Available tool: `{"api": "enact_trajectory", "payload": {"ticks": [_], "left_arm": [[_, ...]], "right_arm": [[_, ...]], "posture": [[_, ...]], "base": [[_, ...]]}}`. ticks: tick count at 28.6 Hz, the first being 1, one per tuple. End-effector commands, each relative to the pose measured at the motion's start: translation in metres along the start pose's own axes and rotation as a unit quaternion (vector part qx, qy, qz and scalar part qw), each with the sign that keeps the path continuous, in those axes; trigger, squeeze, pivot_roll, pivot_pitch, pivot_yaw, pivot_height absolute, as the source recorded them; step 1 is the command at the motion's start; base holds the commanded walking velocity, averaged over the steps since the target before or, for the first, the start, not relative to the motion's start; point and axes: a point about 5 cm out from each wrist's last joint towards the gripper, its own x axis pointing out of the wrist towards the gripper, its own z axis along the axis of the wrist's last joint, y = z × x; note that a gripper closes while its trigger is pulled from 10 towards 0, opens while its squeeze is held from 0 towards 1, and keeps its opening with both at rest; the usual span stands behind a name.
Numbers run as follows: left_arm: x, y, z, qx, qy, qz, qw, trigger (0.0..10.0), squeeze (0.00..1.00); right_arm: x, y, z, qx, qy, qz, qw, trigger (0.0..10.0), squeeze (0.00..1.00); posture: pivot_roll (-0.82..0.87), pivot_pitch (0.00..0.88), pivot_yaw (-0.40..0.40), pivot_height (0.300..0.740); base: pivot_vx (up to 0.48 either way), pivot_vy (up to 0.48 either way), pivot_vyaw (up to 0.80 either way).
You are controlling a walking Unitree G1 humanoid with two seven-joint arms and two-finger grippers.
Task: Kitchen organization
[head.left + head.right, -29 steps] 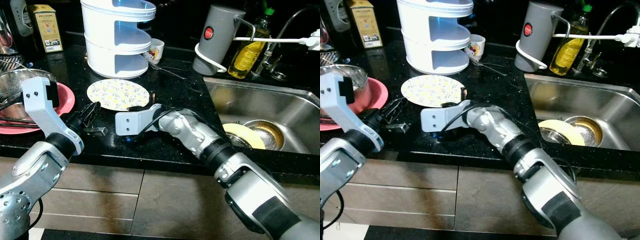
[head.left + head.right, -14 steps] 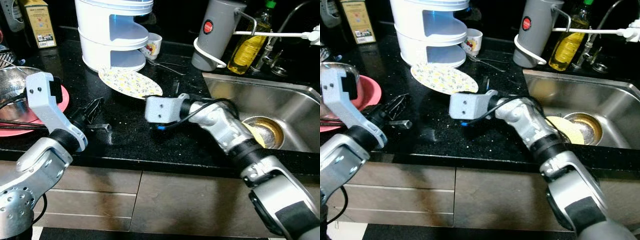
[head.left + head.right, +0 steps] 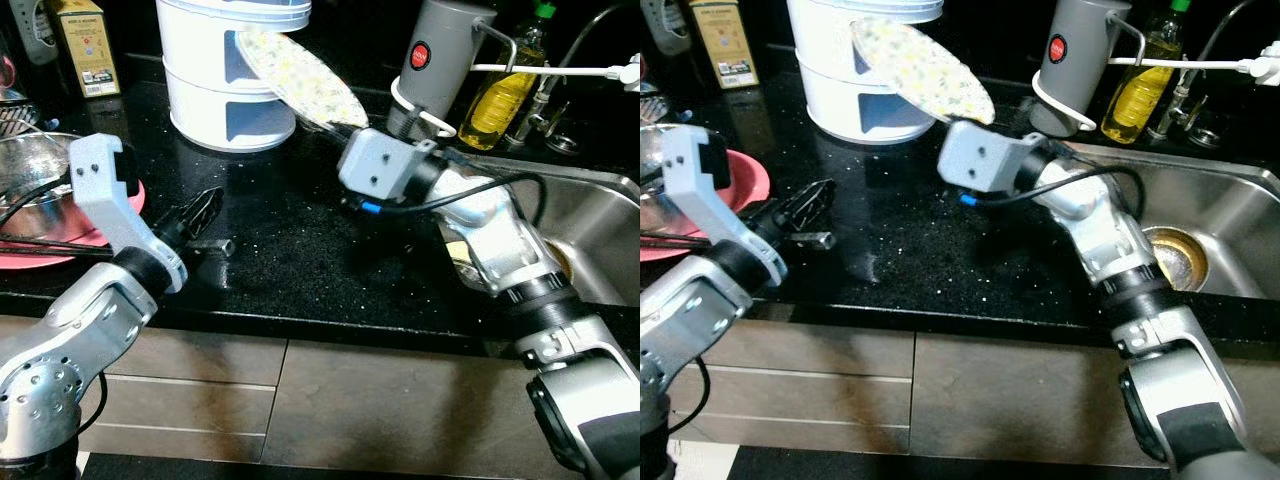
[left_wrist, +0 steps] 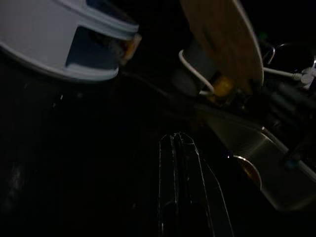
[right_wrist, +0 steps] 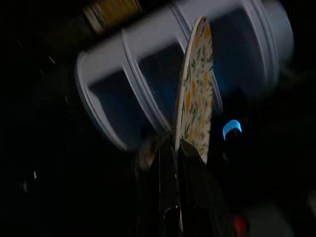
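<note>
Jaws: on my right gripper (image 5: 175, 148) they are clenched on the rim of the floral plate (image 3: 297, 78), while my left gripper (image 3: 200, 210) has its fingers pressed together with nothing between them, low over the black counter (image 3: 290, 250) at about 10 o'clock in the head view. The plate is airborne and tilted, its far edge just in front of the white tiered rack (image 3: 225, 75) at 11 o'clock, near the upper opening. I judge the step in hand to be carrying the plate toward the sink. To do it well, I would level the plate before advancing, bring it over the basin, keep the grip firm until the plate rests in the sink, then let go and withdraw straight up. Count: one floral plate, one rack showing two open tiers, one grey kettle (image 3: 437, 65), one oil bottle (image 3: 497, 95), one sink (image 3: 600, 230), one pink plate (image 3: 745, 180), two grippers.
</note>
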Motion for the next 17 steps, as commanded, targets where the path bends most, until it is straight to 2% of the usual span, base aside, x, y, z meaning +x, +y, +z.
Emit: {"api": "enact_trajectory", "payload": {"ticks": [1,4,8,17], "left_arm": [[0.005,-0.001,-0.005,0.006,0.012,-0.01,1.0,10.0,0.0],[0.007,-0.002,-0.006,0.015,0.015,-0.017,1.0,10.0,0.0],[0.013,-0.004,-0.009,0.044,0.022,-0.027,0.998,10.0,0.0],[0.017,-0.004,-0.008,0.059,0.01,-0.031,0.998,10.0,0.0]], "right_arm": [[-0.011,-0.007,-0.01,0.012,0.028,-0.035,0.999,0.0,0.0],[-0.018,-0.004,-0.017,0.024,0.052,-0.048,0.997,0.0,0.0],[-0.024,0.005,-0.025,0.036,0.079,-0.059,0.994,0.0,0.0],[-0.02,0.008,-0.02,0.038,0.08,-0.073,0.993,0.0,0.0]], "posture": [[0.03,0.0,-0.093,0.74],[0.03,0.0,-0.085,0.74],[0.03,0.0,-0.073,0.74],[0.04,0.0,-0.075,0.74]], "base": [[0.0,0.0,0.0],[0.0,0.0,0.0],[0.0,0.0,-0.77],[0.0,0.0,-0.77]]}}
